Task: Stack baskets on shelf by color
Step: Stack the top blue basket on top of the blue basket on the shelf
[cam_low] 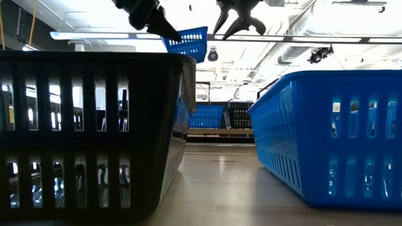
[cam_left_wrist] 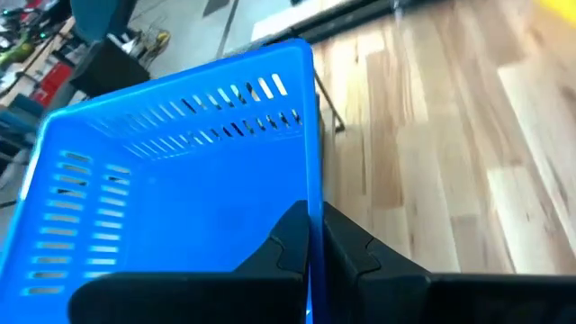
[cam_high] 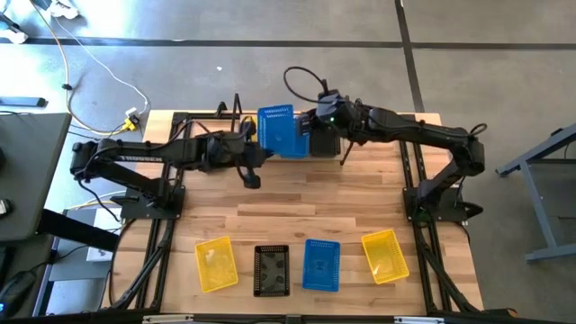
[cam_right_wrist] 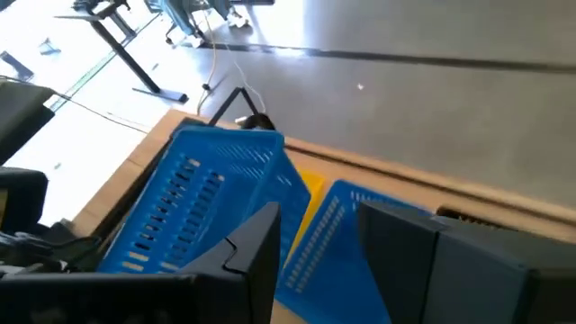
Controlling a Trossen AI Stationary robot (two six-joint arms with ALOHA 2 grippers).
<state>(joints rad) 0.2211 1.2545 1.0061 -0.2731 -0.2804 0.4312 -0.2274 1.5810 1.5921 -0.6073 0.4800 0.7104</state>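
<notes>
Left gripper (cam_high: 255, 144): at the far middle of the table, fingers (cam_left_wrist: 292, 241) clamped together on the side wall of a held blue basket (cam_high: 281, 131) — the wall sits pinched between the two dark tips in the left wrist view.

Held blue basket: lifted off the tabletop, tilted, above the far edge of the table; in the low view it hangs high (cam_low: 188, 43) near the ceiling lights.

Right gripper (cam_high: 317, 120): just beside the held basket's other side, fingers (cam_right_wrist: 256, 243) spread apart with a clear gap between them, gripping nothing.

Shelf (cam_high: 225, 115): at the far edge of the table, mostly hidden under the arms and the raised basket; only its black wire end shows.

On the shelf: in the low view a blue basket (cam_low: 207, 116) and a black basket (cam_low: 239, 115) sit side by side far back; the right wrist view shows a yellow patch (cam_right_wrist: 310, 193) between two blue walls — how many are stacked I cannot tell.

Front row on the table (cam_high: 360, 193): four baskets, apart from one another — yellow basket (cam_high: 215, 264), black one (cam_high: 271, 270), blue one (cam_high: 321, 265), second yellow basket (cam_high: 384, 255), slightly turned.
</notes>
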